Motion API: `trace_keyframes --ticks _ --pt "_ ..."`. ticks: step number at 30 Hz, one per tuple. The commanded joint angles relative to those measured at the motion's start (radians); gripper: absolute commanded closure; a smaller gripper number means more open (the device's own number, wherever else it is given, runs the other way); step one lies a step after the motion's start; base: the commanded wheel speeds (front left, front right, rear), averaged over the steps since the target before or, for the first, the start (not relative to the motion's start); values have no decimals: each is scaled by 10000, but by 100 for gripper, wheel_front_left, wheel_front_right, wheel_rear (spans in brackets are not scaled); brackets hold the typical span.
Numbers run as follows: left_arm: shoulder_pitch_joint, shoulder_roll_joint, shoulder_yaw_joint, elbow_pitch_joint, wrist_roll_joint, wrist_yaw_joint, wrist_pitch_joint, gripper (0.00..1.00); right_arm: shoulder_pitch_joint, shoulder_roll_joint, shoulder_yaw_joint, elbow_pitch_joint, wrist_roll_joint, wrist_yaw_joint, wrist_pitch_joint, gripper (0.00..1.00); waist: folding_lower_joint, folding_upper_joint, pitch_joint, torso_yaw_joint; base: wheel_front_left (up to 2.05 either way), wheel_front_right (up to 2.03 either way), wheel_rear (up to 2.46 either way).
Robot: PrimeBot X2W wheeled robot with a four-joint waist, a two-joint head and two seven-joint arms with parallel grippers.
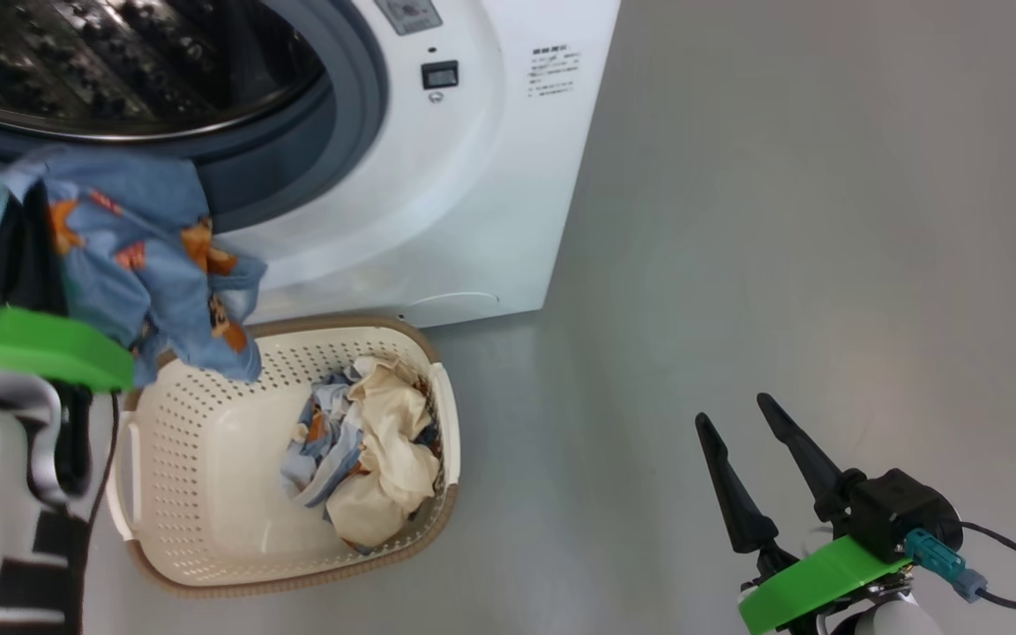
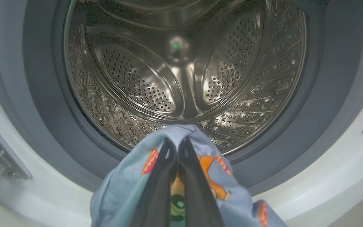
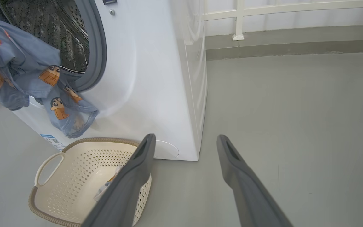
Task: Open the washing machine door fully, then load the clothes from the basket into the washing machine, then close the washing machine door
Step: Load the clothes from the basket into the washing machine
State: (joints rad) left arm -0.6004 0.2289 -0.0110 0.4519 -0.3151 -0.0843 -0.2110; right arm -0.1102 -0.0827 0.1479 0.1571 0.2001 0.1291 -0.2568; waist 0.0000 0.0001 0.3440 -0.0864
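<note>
The washer [image 1: 490,176] stands with its mouth uncovered, and the steel drum [image 2: 181,78] looks bare inside. On the floor [image 1: 781,220], the basket [image 1: 296,578] sits just before the washer's front, its far rim near the cabinet's bottom edge.

Your left gripper [image 2: 177,146] is clenched on the blue garment [image 1: 146,256]. It holds the garment before the rubber ring [image 2: 36,110] at the lower edge of the mouth, fingers aimed into the drum. I judge the garment limp and light. It drapes over both fingers and hangs from the pinch, so its long axis runs roughly vertical, and its loose tail trails over the basket's far rim. Expect it to sag and catch on the ring, so carry the pinch well past the lip before you let go.

The pile [image 1: 376,450] in the basket lies against its right wall, cream cloth on top, crumpled with no clear direction. Take it by a raised fold and pinch deep, since thin cloth slips.

Your right gripper [image 1: 733,408] is spread wide and empty, high over the floor, well apart from the basket.
</note>
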Motion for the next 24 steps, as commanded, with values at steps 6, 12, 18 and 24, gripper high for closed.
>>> trace_keyframes --ticks 6,12,18,24 --pt "-1315 686 144 529 36 -110 71 100 -314 60 304 -219 -7 16 -49 0 0 -1 476 -368 0 0 0" --pt "-2534 972 -80 1377 109 -196 217 100 -385 109 289 -291 -16 16 -49 0 0 -1 1082 -595 0 0 0" --pt "-3758 1057 -258 2056 -17 -286 354 100 -591 179 324 -398 -32 16 -49 0 0 -1 1834 -788 0 0 0" --pt "-4872 1283 -502 2842 84 -333 370 100 -784 261 365 -435 1 16 -49 0 0 -1 2517 -1002 0 0 0"
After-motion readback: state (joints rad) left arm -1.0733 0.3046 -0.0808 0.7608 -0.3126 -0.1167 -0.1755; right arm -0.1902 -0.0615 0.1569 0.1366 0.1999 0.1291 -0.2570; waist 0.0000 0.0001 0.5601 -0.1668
